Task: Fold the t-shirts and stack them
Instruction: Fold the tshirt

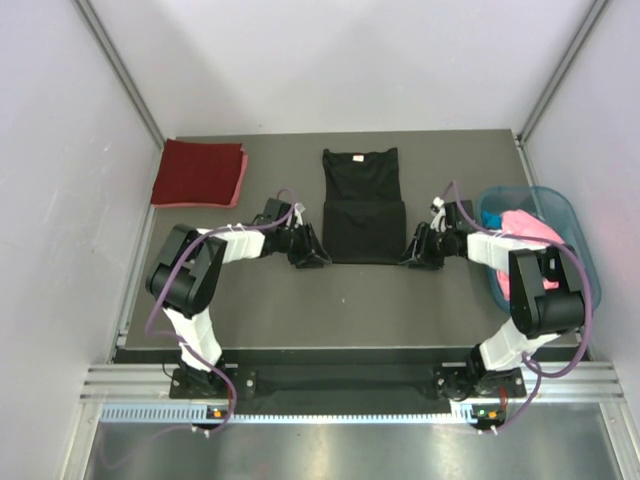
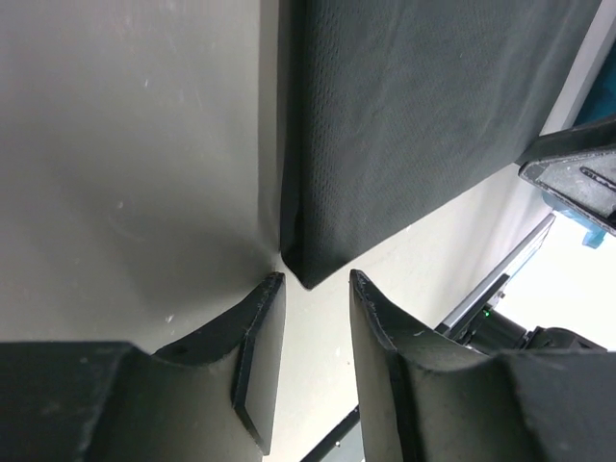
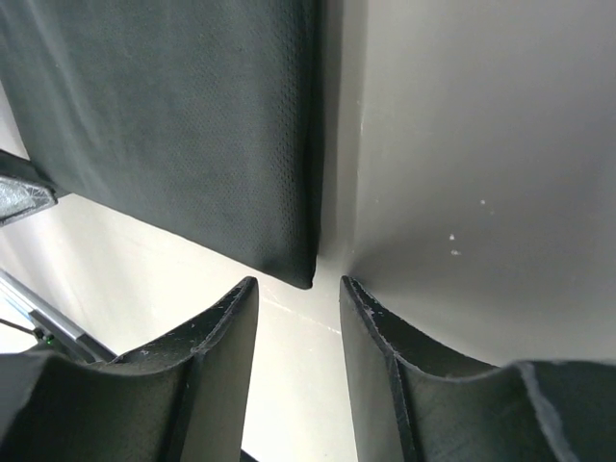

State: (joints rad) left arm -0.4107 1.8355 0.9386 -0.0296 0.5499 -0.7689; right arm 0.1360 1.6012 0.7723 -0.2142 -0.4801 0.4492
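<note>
A black t-shirt (image 1: 361,205) lies flat in the table's middle, its lower part folded up over itself. My left gripper (image 1: 318,256) sits low at its near left corner (image 2: 306,274), open, with the cloth corner just beyond the fingertips. My right gripper (image 1: 408,258) mirrors it at the near right corner (image 3: 300,274), open too, nothing between the fingers. A dark red t-shirt (image 1: 198,172) lies folded at the far left with a pink edge under it. Pink (image 1: 527,228) and blue cloth sit in the basket.
A teal plastic basket (image 1: 580,240) stands at the table's right edge, beside the right arm. White walls close in on the left, right and back. The table's near edge runs just in front of both arm bases.
</note>
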